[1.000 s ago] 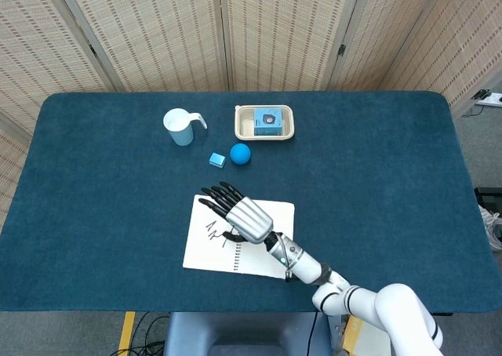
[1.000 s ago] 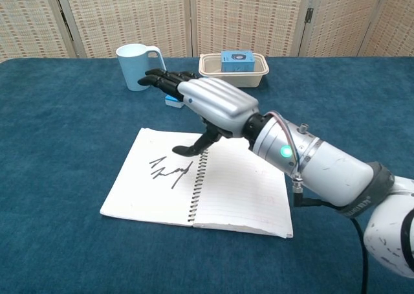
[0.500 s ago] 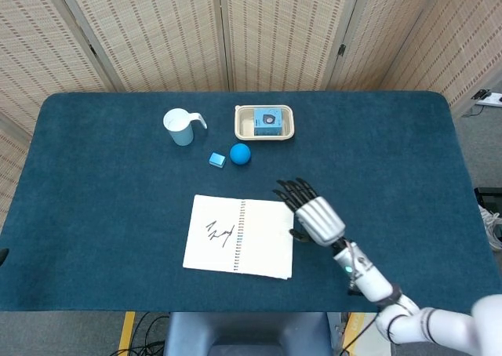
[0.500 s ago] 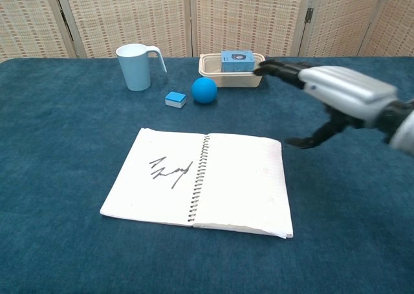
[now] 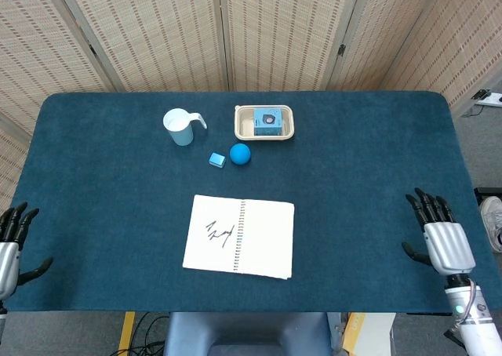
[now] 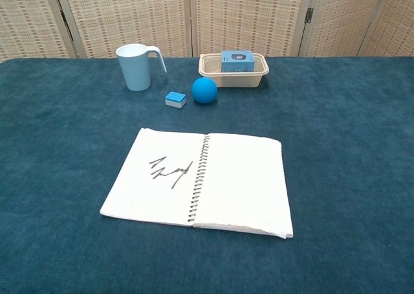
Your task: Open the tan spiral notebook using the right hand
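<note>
From the head view, the notebook point(image 5: 239, 237) lies open and flat on the blue table point(image 5: 369, 176), near the front edge and a little left of the middle, its spiral running front to back between the two white pages; the left page carries a dark scribble point(image 5: 220, 232), the right page is blank. Behind it sit a small blue block point(image 5: 217, 159) and a blue ball point(image 5: 240, 154) just beside each other, a white mug point(image 5: 180, 126) further back on the left with its handle turned right, and a tan tray point(image 5: 264, 123) at the back holding a blue box point(image 5: 267, 121). The right hand point(image 5: 442, 240) hovers at the table's front right corner, well apart from the notebook, its fingers spread and straight with the thumb out to the side, holding nothing. The left hand point(image 5: 11, 246) shows at the picture's left edge, off the front left corner of the table, fingers apart and empty, only partly in frame. From the chest view, neither hand shows. The notebook point(image 6: 200, 180) fills the middle of the table point(image 6: 349, 145), open with both pages lying flat, the scribble point(image 6: 168, 171) on the left page and the stack of leaves showing along the right page's near edge. Beyond it the block point(image 6: 175, 99) and ball point(image 6: 204, 90) sit side by side, the mug point(image 6: 136, 66) stands upright at the back left, and the box point(image 6: 237, 60) rests inside the tray point(image 6: 217, 78)
</note>
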Controlling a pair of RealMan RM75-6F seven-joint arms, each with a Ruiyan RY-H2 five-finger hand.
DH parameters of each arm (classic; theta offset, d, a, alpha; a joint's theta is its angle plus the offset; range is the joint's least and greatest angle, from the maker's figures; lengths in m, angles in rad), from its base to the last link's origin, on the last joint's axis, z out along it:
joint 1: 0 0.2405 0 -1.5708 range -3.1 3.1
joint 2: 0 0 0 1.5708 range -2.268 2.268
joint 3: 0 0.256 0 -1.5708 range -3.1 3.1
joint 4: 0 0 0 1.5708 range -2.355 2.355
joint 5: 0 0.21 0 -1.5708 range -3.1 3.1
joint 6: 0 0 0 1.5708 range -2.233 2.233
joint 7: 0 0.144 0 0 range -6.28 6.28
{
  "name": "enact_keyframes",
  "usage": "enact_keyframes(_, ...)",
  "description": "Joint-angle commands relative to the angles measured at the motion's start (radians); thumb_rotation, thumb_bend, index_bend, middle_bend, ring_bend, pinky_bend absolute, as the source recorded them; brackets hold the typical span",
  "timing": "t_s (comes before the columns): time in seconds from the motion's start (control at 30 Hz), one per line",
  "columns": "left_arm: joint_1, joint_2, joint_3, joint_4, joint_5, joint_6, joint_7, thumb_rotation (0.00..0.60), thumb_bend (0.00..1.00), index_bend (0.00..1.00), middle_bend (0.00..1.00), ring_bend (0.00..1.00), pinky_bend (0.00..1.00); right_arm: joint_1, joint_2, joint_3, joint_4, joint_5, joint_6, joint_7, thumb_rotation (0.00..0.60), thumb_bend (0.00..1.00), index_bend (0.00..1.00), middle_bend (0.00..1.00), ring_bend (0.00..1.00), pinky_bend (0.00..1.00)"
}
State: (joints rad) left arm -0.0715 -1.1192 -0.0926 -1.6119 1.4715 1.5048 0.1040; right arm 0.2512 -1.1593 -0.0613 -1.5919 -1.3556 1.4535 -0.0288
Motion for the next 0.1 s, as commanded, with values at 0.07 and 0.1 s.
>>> enact_keyframes(0.07,-0.004,-0.008,0.005,-0.003,0.0,0.0,0.011,0.6,0.2,0.13,0.06,0.06,0.14,-0.019,0.012,0.021,0.007,-0.004,-0.003,0.028,0.6,0.3,0.0,0.0,0.0,0.0)
enact_keyframes(0.1,-0.003,-0.007,0.005,-0.003,0.001,0.004,0.008,0.6,0.2,0.13,0.06,0.06,0.14,-0.022,0.012,0.022,0.007,-0.009,-0.005,0.024,0.6,0.3,0.0,0.0,0.0,0.0)
